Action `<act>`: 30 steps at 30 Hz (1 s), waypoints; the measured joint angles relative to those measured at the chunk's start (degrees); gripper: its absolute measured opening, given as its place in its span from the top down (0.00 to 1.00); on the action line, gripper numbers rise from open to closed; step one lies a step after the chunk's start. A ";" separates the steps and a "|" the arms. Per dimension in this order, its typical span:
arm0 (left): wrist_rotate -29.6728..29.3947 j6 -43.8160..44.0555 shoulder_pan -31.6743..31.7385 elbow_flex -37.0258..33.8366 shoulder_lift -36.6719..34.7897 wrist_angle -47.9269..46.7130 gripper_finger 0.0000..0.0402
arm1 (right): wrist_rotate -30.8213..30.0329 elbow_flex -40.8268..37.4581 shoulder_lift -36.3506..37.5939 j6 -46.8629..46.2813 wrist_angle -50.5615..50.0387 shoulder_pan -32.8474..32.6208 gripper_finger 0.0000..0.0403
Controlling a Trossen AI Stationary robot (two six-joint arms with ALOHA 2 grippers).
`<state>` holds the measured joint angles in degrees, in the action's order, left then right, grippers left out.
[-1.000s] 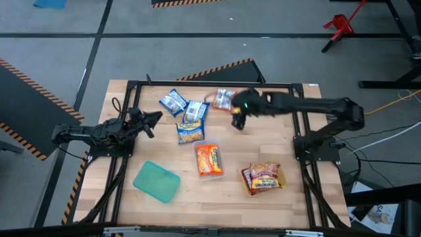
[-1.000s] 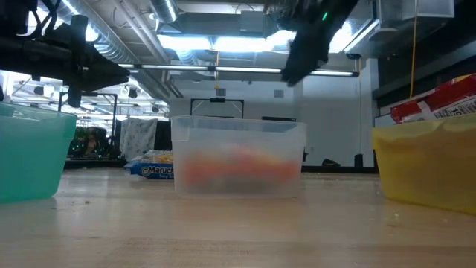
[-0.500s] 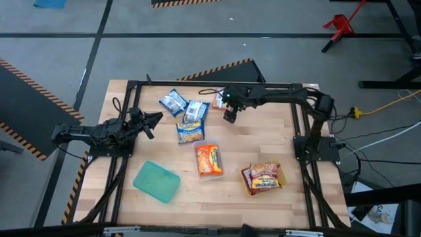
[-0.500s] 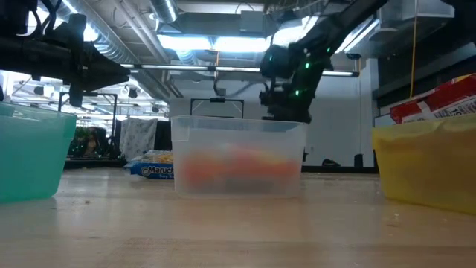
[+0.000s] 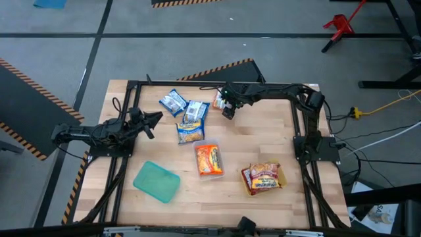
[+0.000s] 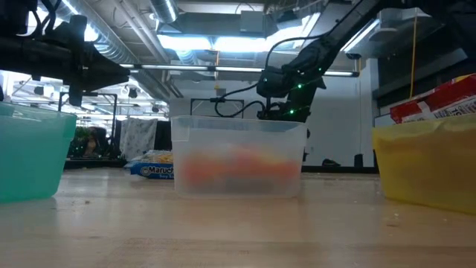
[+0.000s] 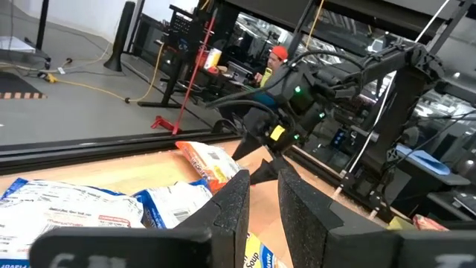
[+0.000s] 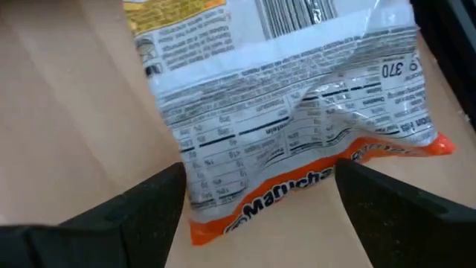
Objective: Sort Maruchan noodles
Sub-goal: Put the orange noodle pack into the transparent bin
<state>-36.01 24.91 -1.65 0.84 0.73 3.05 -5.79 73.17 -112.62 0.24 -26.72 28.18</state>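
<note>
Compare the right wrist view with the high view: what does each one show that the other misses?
Only the right wrist view shows the print on the orange packet, back side up, lying between the open fingers of the right claw. Only the high view shows the layout: the teal tray, the blue packets, and the left claw waiting at the table's left. Both show the right claw at that orange packet on the wooden table.

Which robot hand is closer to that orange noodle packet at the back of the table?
The right gripper, open right over the orange packet; the left gripper waits farther off.
</note>
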 joint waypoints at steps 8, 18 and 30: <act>-0.76 0.02 0.00 0.00 0.02 0.00 0.83 | -3.62 0.00 -0.15 -1.93 -0.34 0.00 0.46; -0.76 0.04 0.01 0.00 0.01 0.00 0.83 | 1.14 0.00 -0.11 -1.97 -0.46 -0.17 0.97; -0.74 0.50 0.00 0.00 0.00 0.00 0.83 | 1.50 8.06 -0.11 -2.87 -10.86 -7.08 1.00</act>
<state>-36.75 25.41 -1.65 0.84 0.73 3.05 -4.29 81.22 -112.73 -2.64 -37.58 21.11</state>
